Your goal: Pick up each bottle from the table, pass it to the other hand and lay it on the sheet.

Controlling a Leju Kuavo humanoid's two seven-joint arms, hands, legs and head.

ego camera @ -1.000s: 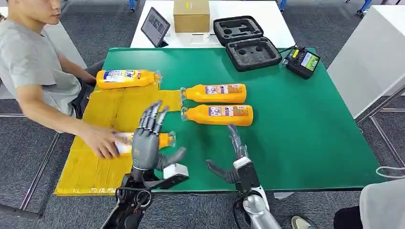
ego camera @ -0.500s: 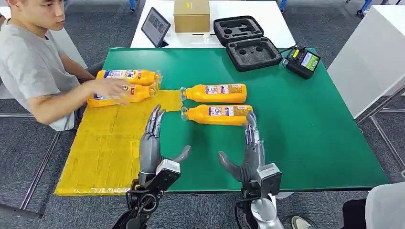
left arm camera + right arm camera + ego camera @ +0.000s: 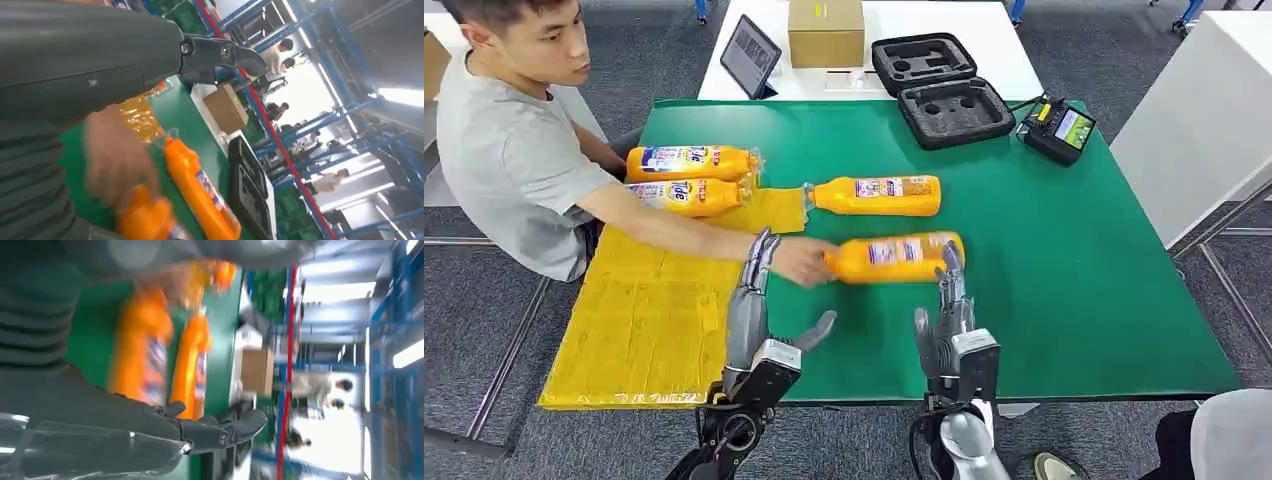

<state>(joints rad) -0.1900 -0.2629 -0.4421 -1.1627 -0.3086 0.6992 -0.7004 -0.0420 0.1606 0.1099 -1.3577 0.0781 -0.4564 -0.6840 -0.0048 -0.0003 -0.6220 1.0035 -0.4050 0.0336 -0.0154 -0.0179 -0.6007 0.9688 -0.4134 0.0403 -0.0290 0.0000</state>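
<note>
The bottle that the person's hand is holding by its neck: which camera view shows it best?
The head view: the bottle shows whole, if a little blurred, over the green table, its neck in the person's hand, just beyond the right hand. The left wrist view shows only a blurred neck end; the right wrist view shows it more blurred.

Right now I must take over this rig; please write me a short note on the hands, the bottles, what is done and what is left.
Left hand: open, upright at the table's near edge, holding nothing.
Right hand: open, holding nothing, fingers pointing at the near bottle.
Person's hand is on the neck end of the near bottle, on the green table.
Far bottle lies on the green, cap at the yellow sheet's edge.
Done: two bottles lie on the sheet's far end.
Left: near and far bottles to pick up, pass and lay down.
</note>
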